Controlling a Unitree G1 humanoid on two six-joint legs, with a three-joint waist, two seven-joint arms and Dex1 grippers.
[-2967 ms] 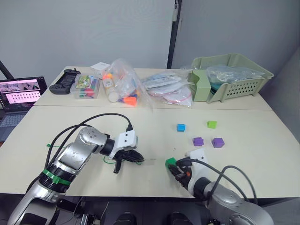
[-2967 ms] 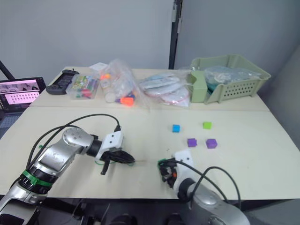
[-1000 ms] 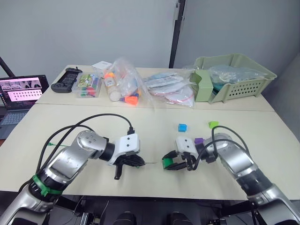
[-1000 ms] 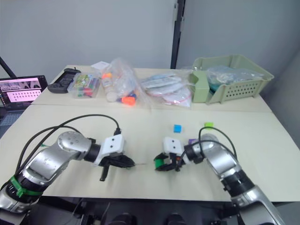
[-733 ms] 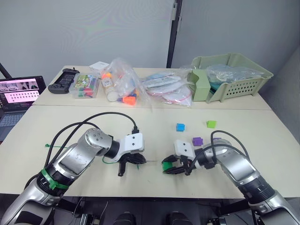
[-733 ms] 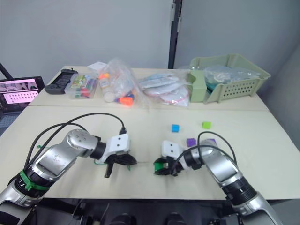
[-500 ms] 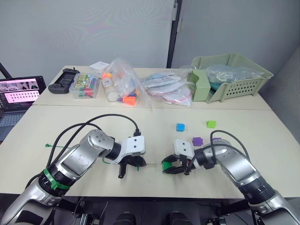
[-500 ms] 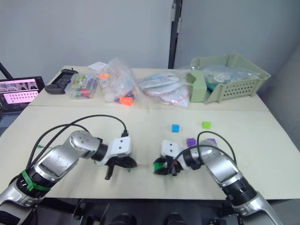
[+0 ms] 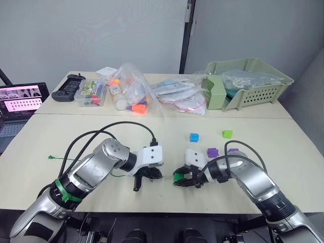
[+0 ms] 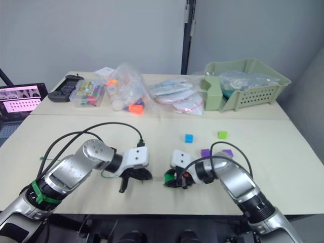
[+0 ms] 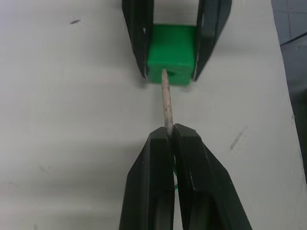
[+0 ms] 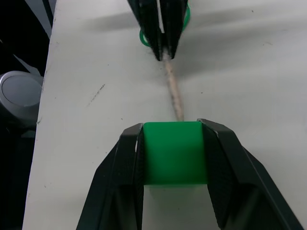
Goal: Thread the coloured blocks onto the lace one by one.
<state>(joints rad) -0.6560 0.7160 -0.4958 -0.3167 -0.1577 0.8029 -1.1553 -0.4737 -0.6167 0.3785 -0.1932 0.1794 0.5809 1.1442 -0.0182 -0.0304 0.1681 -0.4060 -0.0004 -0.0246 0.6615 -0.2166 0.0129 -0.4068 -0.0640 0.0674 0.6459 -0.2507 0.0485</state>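
Observation:
My left gripper (image 9: 153, 174) is shut on the lace's stiff pale tip (image 11: 167, 103). My right gripper (image 9: 178, 178) faces it, shut on the darker green block (image 11: 171, 53), low over the table near its front edge. The tip's end sits at the hole in the block's face. The green cord (image 9: 117, 174) trails back to the left behind my left gripper. A blue block (image 9: 194, 137), a light green block (image 9: 227, 133) and two purple blocks (image 9: 212, 152) (image 9: 234, 150) lie on the table beyond my right arm.
At the back of the table stand a pale green basket (image 9: 253, 83), clear bags of toys (image 9: 131, 93), a box of pens (image 9: 93, 93) and a black controller (image 9: 68, 87). A laptop (image 9: 20, 101) is at far left.
My right arm swung the green block round to face my left gripper. My left gripper moved right with the lace, and the tip now meets the block's hole.

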